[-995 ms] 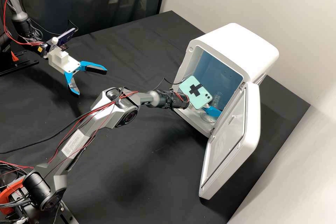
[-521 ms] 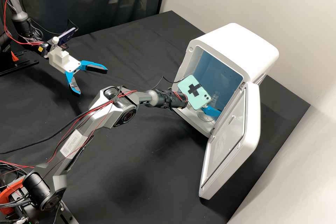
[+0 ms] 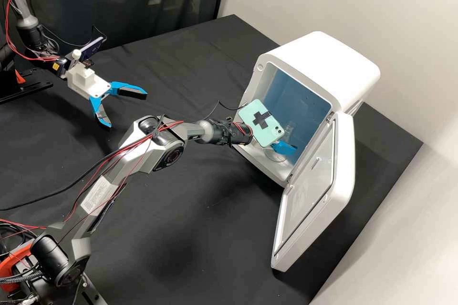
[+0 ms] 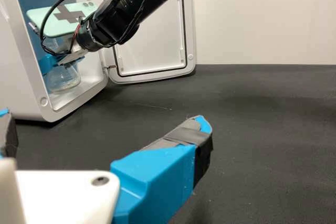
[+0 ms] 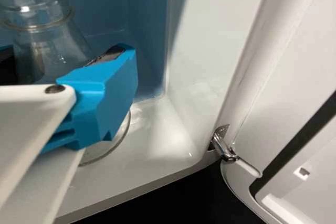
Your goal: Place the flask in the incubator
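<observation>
The flask (image 5: 39, 35) already stands upright on the white floor of the incubator (image 3: 324, 59), just inside its opening at the right of the tabletop (image 3: 214, 228). The placing itself looks done, or very nearly so.

The right gripper (image 3: 285, 147) is inside the chamber with it, one blue side close against the flask's wide base. Whether it clasps the glass or has let go I cannot tell.

What seems left, by my reckoning, is to free the flask if it is held, bring that arm out, and perhaps close the door (image 3: 315, 186) (it hangs wide open toward the near right, though the task sentence asks for no closing).

The left gripper (image 3: 125, 110) hangs over the tabletop at the far left, well apart from the incubator, its fingers spread and holding nothing.

From above, the mint-green camera (image 3: 261, 123) on the right wrist hides most of the gripper and flask. In the right wrist view the flask's upper neck is cut off.
</observation>
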